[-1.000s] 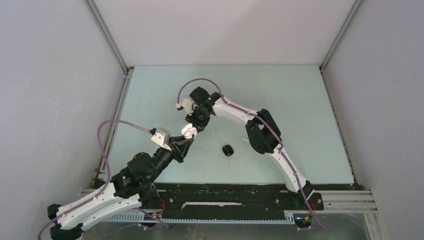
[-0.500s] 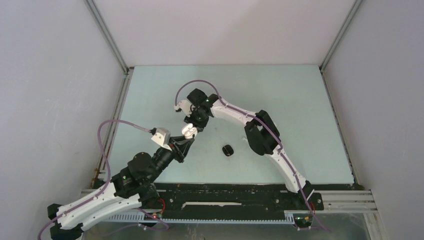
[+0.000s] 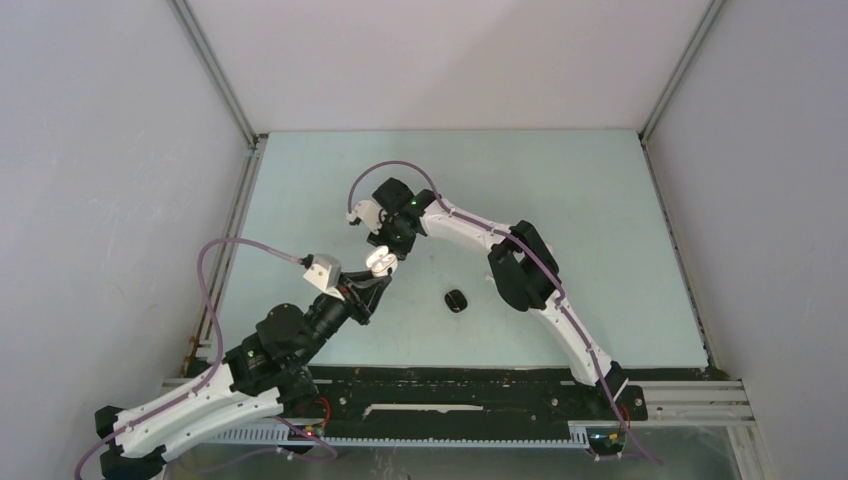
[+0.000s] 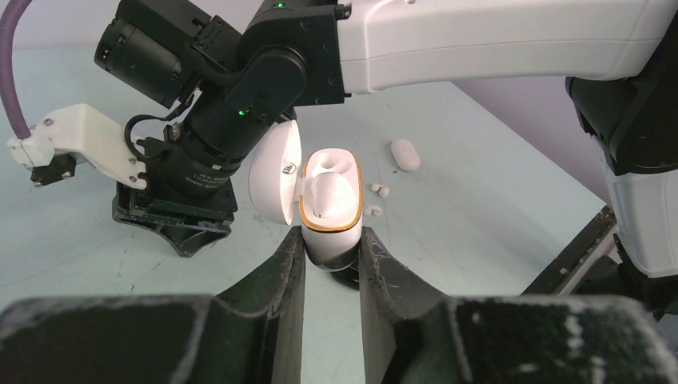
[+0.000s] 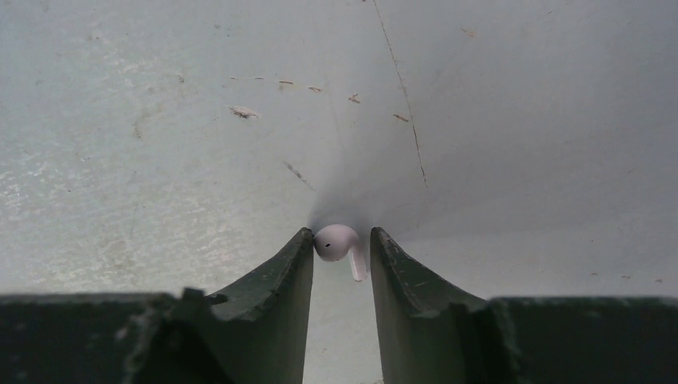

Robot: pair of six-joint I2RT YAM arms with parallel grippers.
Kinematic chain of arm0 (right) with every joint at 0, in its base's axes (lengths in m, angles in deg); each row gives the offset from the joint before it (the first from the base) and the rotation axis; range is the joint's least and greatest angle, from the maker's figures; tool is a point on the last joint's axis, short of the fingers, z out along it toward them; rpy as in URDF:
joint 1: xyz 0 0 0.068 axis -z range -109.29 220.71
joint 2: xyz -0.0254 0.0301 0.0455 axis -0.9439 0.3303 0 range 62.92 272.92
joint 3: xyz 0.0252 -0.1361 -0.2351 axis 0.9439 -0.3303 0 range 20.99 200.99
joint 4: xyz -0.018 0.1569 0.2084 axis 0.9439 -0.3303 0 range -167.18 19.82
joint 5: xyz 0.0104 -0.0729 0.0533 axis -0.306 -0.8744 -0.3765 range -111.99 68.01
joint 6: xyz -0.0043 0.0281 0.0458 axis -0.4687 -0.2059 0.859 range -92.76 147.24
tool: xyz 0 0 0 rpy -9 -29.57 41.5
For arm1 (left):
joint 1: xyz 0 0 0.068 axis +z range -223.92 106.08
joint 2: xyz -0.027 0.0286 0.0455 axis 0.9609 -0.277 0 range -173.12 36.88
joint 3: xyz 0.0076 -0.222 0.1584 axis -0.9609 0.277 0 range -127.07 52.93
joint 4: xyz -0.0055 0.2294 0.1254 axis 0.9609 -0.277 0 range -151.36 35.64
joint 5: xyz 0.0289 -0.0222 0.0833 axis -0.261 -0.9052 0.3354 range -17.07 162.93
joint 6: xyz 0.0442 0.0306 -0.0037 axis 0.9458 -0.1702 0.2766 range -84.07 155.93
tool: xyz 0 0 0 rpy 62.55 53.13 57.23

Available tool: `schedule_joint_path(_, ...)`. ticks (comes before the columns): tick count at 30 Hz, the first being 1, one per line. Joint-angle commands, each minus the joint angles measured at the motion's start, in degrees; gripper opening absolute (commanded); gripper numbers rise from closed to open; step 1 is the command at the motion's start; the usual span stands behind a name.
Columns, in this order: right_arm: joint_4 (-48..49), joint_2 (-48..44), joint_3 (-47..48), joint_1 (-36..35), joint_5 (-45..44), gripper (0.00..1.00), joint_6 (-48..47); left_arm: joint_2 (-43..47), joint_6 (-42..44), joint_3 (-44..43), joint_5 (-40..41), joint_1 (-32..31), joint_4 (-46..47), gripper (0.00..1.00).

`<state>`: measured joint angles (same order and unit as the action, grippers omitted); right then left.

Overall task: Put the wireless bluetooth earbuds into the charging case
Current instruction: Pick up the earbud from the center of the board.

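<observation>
My left gripper (image 4: 330, 240) is shut on the lower body of a white charging case (image 4: 329, 210) with an orange rim. It holds the case off the table with the lid swung open to the left; the case also shows in the top view (image 3: 378, 261). My right gripper (image 5: 341, 236) points down at the table just beyond the case (image 3: 393, 243). A white stemmed earbud (image 5: 336, 242) lies between its fingertips. The left finger touches the bud and a thin gap shows at the right finger, so the jaws stand narrowly open. Two more tiny white earbuds (image 4: 376, 200) lie right of the case.
A black case (image 3: 456, 300) sits on the pale green table (image 3: 560, 180) right of my left gripper. A closed white oval case (image 4: 405, 154) lies farther back. The right arm's forearm (image 3: 520, 265) crosses the middle of the table. Grey walls enclose the workspace.
The right wrist has shifted slightly left and nearer the held case, and its jaws have narrowed a little around the earbud. The left arm and the case have not moved.
</observation>
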<state>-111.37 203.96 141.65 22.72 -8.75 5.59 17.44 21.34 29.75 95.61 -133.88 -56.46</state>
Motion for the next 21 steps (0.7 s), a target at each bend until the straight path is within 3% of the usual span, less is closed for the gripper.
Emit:
schedule_joint_path(1,-0.77,0.41,-1.66,-0.20,-2.69,0.32,-1.67,-0.57,-0.70,0.14,-0.70,0.29,3.82,0.00)
schedule_joint_path(10,-0.59,-4.69,-6.81,-0.12,-3.77,0.17,-1.59,-1.68,-0.88,0.30,-1.14,0.29,4.54,0.00)
schedule_joint_path(15,2.26,-15.00,-14.68,1.34,-2.50,0.04,0.56,-2.06,-0.96,1.56,-1.12,0.29,6.17,0.00)
schedule_joint_path(21,3.66,-30.70,-24.11,4.39,2.10,0.00,3.38,-3.98,-0.97,3.95,-1.70,0.29,10.65,0.00)
